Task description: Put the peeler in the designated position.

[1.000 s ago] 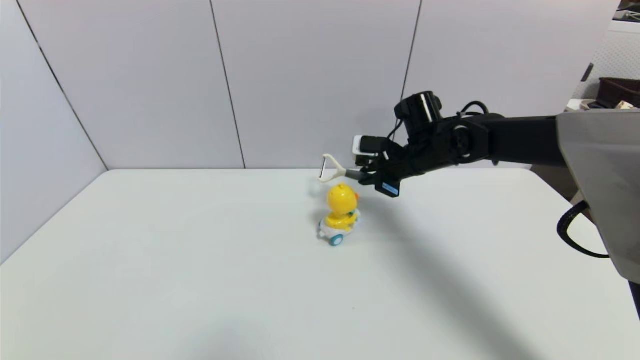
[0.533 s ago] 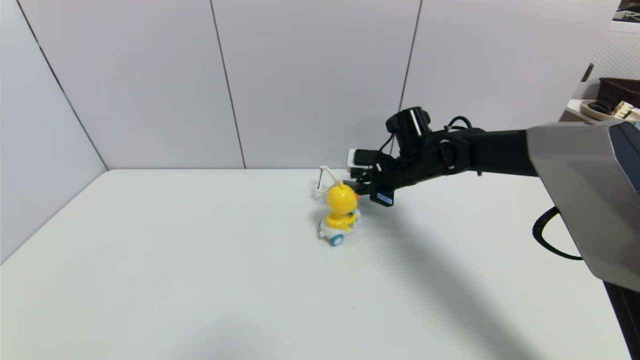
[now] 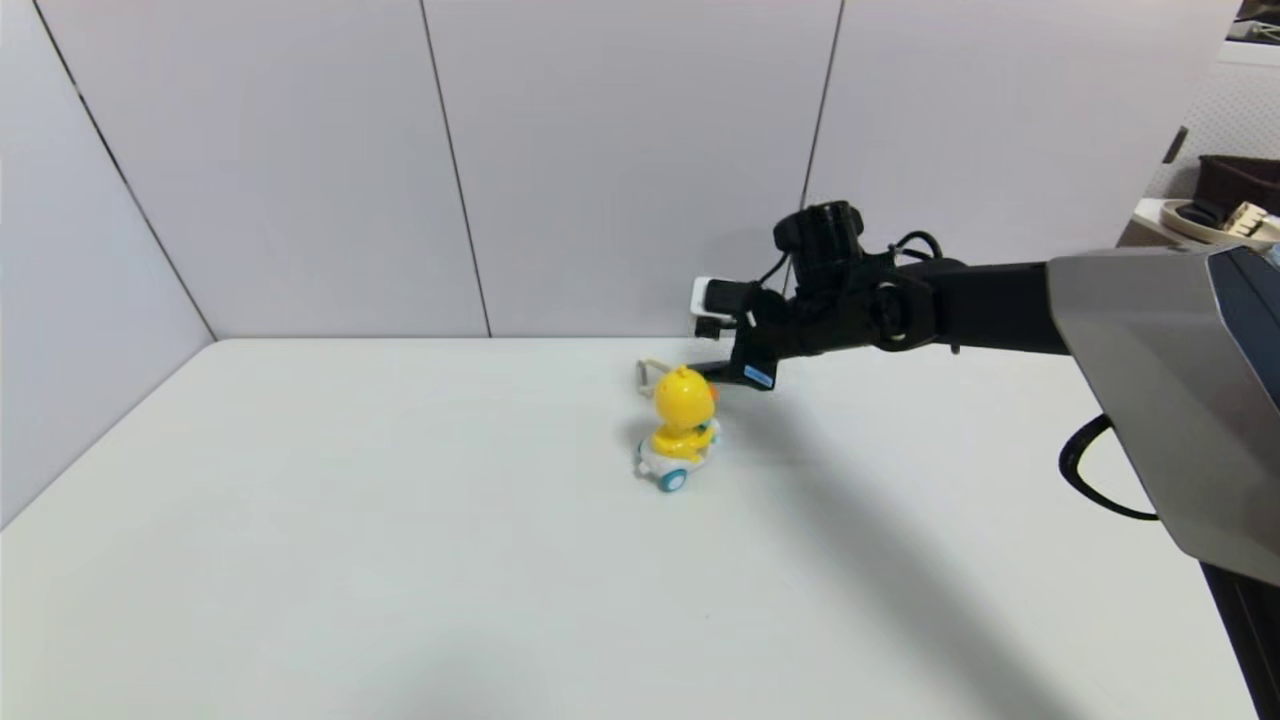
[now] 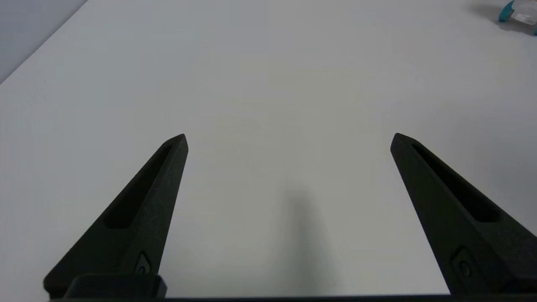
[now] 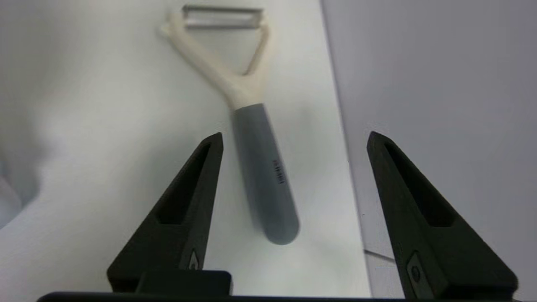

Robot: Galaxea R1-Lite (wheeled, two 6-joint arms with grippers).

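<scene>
A plain white counter (image 3: 400, 520) is backed by grey wall panels. One cream-headed, grey-handled Y-shaped peeler (image 5: 245, 113) is seen lying flat near the far edge, behind one yellow toy duck on blue wheels (image 3: 680, 428). The right gripper (image 5: 293, 140) is spread open around the handle, unclamped; a straight retreat is advised. The left gripper (image 4: 288, 140) is parked open.

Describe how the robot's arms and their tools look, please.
The right arm is black, its near segment cased in grey, with a looping black cable. Its right tool has two long, tapering, matte black fingers with slotted hollows. The left tool looks identical.
</scene>
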